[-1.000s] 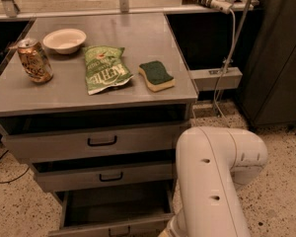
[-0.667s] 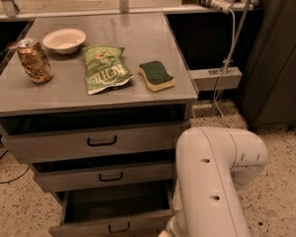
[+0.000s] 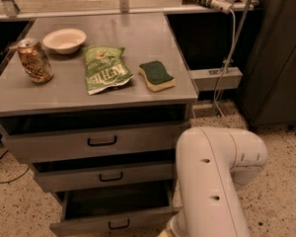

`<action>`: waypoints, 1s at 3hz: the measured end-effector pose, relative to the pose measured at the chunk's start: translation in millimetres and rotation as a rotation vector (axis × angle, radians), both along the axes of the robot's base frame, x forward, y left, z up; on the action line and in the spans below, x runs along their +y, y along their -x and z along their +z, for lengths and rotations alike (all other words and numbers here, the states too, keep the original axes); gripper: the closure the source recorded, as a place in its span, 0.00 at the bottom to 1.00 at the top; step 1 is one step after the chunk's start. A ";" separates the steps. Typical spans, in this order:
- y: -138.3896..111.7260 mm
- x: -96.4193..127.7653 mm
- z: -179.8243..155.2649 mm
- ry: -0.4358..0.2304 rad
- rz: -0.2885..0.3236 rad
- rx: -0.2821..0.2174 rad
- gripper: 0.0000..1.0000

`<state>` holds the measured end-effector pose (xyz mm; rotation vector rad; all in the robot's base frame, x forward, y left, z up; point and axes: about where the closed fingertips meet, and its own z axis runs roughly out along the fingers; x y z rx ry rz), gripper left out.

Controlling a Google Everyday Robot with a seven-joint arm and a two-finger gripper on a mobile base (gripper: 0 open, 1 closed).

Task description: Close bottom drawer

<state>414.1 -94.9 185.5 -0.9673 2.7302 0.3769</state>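
Speckled floor [image 3: 286,181] and a grey metal cabinet whose worktop [image 3: 153,33] carries a can [image 3: 34,59], a bowl [image 3: 64,40], a green chip bag [image 3: 105,69] and a sponge [image 3: 157,75].
The bottom drawer [image 3: 84,224] stands pulled out under the middle drawer [image 3: 64,179] and the top drawer [image 3: 49,147], both slightly out too; its front faces the camera, its long axis runs back into the cabinet, and its tray is open to view. The white arm [image 3: 212,181] rises at the lower right, elbow bent beside the drawers; the tool lies below the picture's edge, so its state cannot be told. Against a second ago the arm holds the same pose, and the drawer front seems only slightly nearer the cabinet.
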 end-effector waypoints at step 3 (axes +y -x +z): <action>-13.0 -1.9 1.3 0.018 -0.009 -0.033 0.89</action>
